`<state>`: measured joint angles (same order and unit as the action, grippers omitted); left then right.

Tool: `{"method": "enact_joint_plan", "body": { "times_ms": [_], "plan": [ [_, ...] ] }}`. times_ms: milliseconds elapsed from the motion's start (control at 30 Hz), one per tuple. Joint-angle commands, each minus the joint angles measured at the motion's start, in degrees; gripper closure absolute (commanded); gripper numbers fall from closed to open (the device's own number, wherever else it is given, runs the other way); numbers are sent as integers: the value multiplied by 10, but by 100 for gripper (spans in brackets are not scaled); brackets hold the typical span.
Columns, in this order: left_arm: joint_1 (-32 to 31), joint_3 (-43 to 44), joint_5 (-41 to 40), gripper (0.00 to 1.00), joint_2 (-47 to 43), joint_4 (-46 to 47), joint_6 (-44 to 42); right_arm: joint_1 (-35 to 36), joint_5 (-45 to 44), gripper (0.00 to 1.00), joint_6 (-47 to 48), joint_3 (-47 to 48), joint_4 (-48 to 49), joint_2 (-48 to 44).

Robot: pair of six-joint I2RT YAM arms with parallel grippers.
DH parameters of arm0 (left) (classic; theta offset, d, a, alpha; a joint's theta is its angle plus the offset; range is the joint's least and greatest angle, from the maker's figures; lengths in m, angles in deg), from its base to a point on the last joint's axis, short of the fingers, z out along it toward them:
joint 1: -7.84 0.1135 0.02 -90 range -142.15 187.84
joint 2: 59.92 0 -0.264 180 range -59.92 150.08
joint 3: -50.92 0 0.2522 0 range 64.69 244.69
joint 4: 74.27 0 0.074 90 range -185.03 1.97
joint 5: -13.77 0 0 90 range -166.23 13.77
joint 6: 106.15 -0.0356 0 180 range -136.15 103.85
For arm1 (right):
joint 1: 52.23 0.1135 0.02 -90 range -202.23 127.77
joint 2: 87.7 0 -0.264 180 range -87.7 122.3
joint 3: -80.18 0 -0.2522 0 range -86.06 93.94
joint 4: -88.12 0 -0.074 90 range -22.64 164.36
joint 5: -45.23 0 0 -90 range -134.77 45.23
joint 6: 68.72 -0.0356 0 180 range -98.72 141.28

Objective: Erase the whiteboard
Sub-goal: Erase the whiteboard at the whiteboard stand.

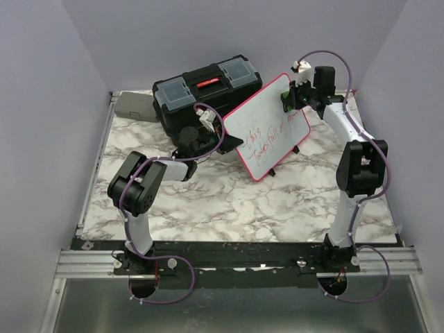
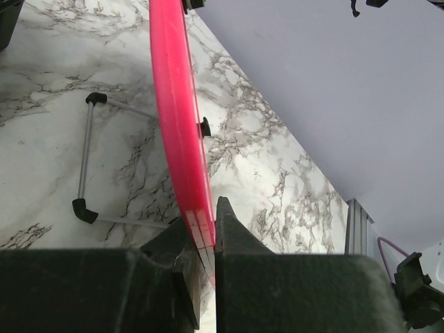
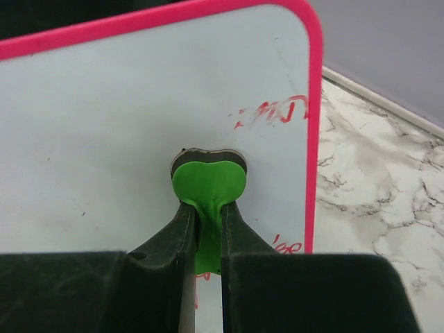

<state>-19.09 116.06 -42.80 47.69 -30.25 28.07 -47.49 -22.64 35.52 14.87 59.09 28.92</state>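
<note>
while the whiteboard (image 1: pixel 267 128) stands tilted on its thin wire stand (image 2: pixel 85 152), a little right of the middle of the marble table (image 1: pixel 229 201), i have hold of it on one side only. its white face looks toward the near right and carries red handwriting (image 1: pixel 269 135) inside a pink frame with rounded corners. my left gripper (image 2: pixel 205 222) is closed on the pink frame at the board's left edge, one finger on each face. from that wrist i see the frame edge-on, running away from me. my right gripper (image 3: pixel 208 208) is clamped on the stem of a green eraser (image 3: pixel 208 182), whose dark pad lies against the white face near the board's upper right corner. just right of the eraser is a blurred red mark (image 3: pixel 270 112), and more red letters show lower down by the frame. behind the board's far left corner sits a black toolbox (image 1: pixel 201 87) with a red latch; i cannot tell whether the two touch. left of the toolbox, a flat gray case (image 1: pixel 135 105) lies at the table's back edge.
</note>
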Motion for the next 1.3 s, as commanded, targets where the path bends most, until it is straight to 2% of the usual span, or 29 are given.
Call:
{"method": "enact_joint_plan", "body": {
  "times_ms": [0,133,333,467,600,700,833,967,1133,1267],
  "plan": [
    [-19,-11,123,100,9,19,-31,12,99,99,21,-33,-60,-1],
    [-19,-16,122,100,6,17,-33,12,75,99,-42,19,-28,17],
    [-19,-19,122,100,3,18,-33,12,-49,99,-128,106,23,53],
    [-19,-19,123,100,0,11,-37,12,-89,99,-120,139,5,73],
    [-19,-15,124,100,2,13,-35,12,-110,99,-77,106,-13,68],
    [-19,-13,125,100,3,17,-32,12,-73,99,-19,46,-24,43],
    [-19,-8,126,100,5,12,-34,12,51,99,34,-44,-41,0],
    [-19,-4,126,100,8,14,-31,14,127,99,52,-66,-50,-12],
    [-19,-4,126,100,2,0,-39,14,127,99,-13,-2,-19,9],
    [-19,-7,126,100,1,-3,-40,14,52,99,-78,54,30,28]
  ]
}}
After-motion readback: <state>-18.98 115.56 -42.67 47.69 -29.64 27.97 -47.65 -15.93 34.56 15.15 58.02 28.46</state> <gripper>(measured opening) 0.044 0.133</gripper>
